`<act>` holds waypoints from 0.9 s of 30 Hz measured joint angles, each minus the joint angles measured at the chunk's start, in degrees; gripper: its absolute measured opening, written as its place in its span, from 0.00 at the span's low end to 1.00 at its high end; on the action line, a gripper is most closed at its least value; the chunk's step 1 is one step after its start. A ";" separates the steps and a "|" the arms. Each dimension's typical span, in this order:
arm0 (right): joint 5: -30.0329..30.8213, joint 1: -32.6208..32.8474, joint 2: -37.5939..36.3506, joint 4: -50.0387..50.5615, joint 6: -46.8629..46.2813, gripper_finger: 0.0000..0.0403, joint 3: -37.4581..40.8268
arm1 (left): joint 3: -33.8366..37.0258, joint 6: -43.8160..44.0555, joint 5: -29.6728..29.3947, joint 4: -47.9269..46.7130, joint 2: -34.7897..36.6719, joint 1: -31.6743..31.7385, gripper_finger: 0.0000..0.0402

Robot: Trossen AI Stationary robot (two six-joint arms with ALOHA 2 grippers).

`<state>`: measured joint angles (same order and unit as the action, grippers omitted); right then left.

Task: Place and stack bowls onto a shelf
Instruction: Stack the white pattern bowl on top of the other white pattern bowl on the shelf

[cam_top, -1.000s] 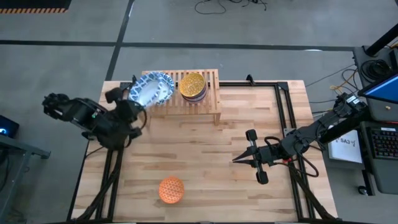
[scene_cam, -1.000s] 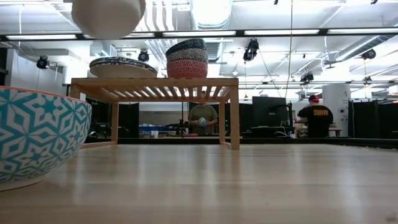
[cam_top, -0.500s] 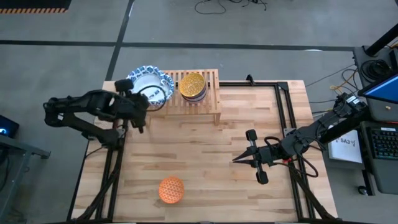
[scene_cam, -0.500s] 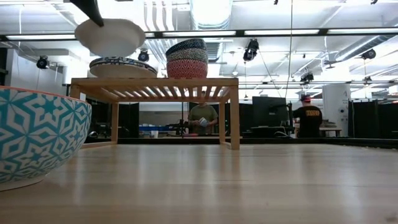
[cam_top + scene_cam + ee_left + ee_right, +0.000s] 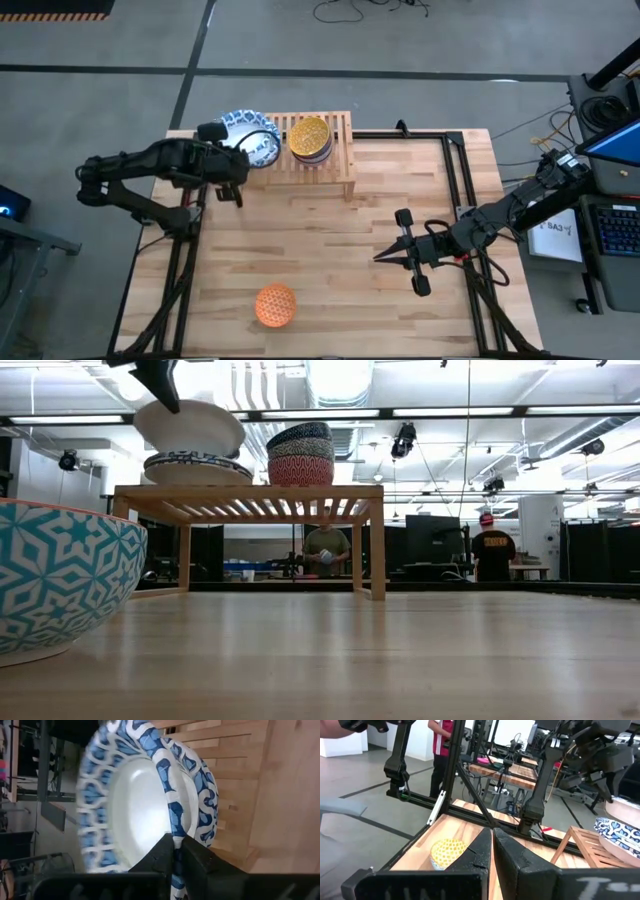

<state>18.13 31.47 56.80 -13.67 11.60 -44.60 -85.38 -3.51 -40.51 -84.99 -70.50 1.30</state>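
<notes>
Bright overhead strip lights; near bowl [image 5: 60,575] blurred.

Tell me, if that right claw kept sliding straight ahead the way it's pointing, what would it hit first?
The right gripper, shut, points across bare tabletop toward the table's left side. The way looks free; the orange bowl lies off to the side of that line, though depth is hard to judge.

My table [image 5: 330,250] was a light wood-plank top, and the shelf [image 5: 335,165] stood on it at the far edge, toward the far left corner. On the shelf's slats sat a stack of wide blue-patterned bowls [image 5: 195,467] at its left end and, just beside it, a stack of smaller bowls [image 5: 310,138] with a yellow one on top. An orange bowl [image 5: 275,305] lay directly on the table near the near edge, left of the middle.
</notes>
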 joint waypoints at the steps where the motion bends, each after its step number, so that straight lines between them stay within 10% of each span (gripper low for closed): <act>1: -0.01 0.00 0.00 0.04 0.00 0.02 0.00 | 0.00 0.00 0.00 0.06 0.00 0.09 0.04; 27: 0.00 0.01 0.00 0.09 0.09 0.02 0.02 | 0.02 2.75 -0.02 7.09 0.33 0.30 0.24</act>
<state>18.13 31.48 56.80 -13.58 11.68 -44.58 -85.36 -0.75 -40.53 -77.90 -70.17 1.61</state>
